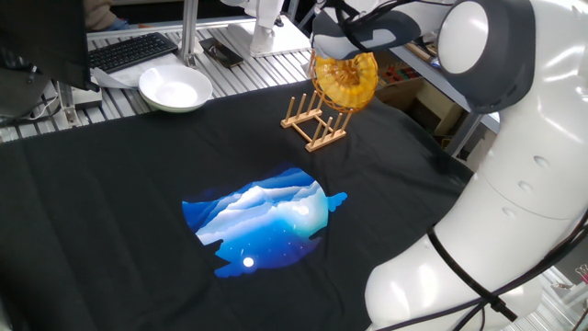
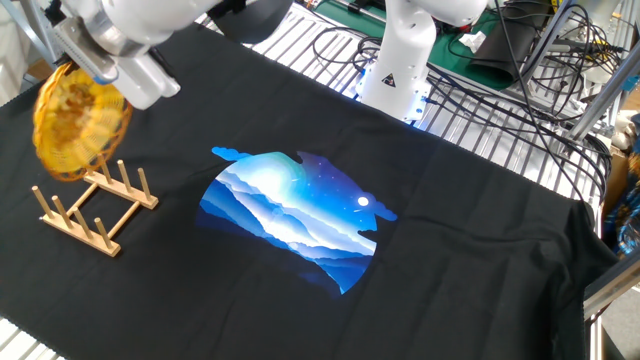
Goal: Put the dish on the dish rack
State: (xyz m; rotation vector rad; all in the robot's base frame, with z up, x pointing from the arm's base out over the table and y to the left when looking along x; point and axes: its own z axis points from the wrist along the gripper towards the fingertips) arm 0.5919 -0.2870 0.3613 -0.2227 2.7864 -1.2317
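Observation:
The golden woven wicker dish (image 1: 345,81) hangs on edge, held by its upper rim in my gripper (image 1: 342,48). It hovers just above and behind the small wooden peg dish rack (image 1: 313,121). In the other fixed view the dish (image 2: 76,122) is up and to the left of the rack (image 2: 92,208), clear of the pegs, and the gripper (image 2: 98,72) is shut on its top edge. The fingertips are hidden behind the gripper body.
A white bowl (image 1: 175,89) sits at the table's far edge beside a keyboard (image 1: 133,51). A blue printed patch (image 1: 265,219) lies mid-cloth. A second robot base (image 2: 402,62) and cables stand behind the table.

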